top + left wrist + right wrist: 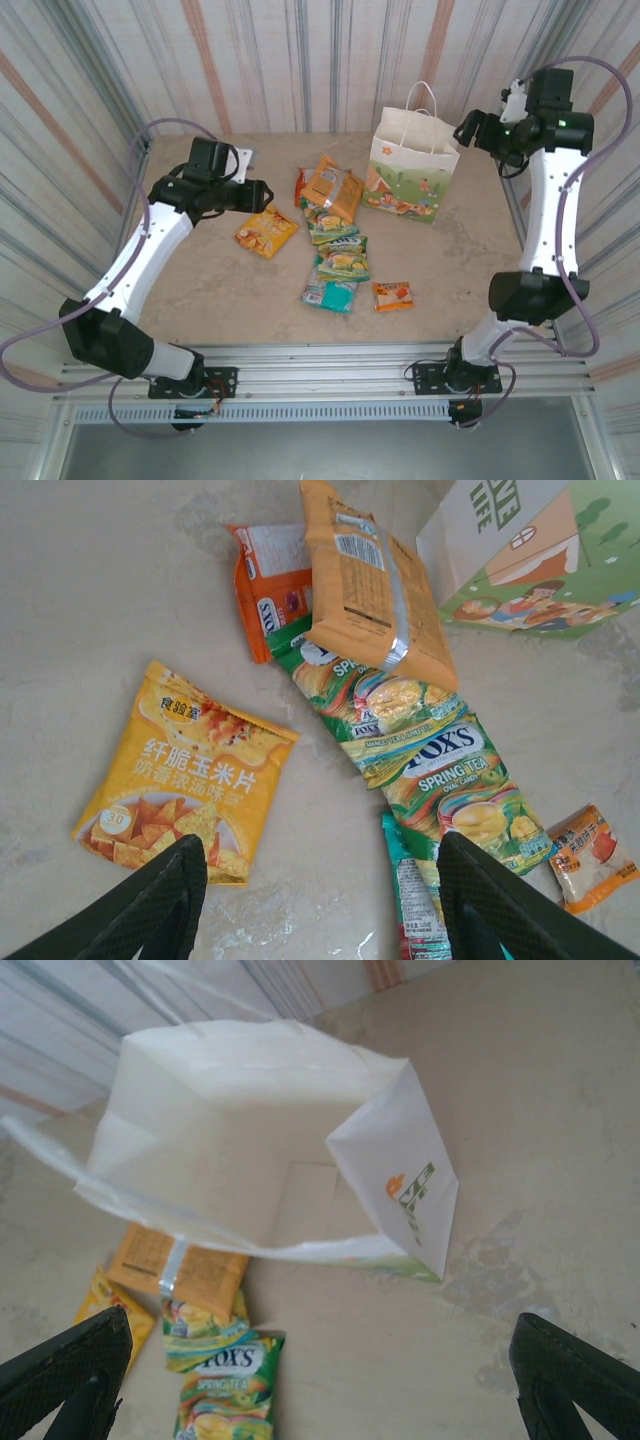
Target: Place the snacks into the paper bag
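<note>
Seven flat foil snacks are seen lying on the table [200, 290], all outside the paper bag [410, 165]. A yellow packet [190, 775] printed with corn chips is set apart on the left. To its right the others are laid in a loose line running from far to near. An orange-red packet [268, 585] is partly covered by a larger orange packet [370, 590] with a silver seam. These are followed by two overlapping green candy packets [440, 760], a teal packet [329, 292] and, just beside it, a small orange packet [392, 295].

The bag is stood upright at the far right of the snacks. It is white, with thin loop handles and a green and orange cartoon print low on its front. Its mouth is open and the white inside is visible.

The left gripper [320, 880] is held above the table between the yellow and teal packets, jaws apart, with nothing gripped. The right gripper [320, 1345] is held to the right of the bag, jaws spread wide and empty.
</note>
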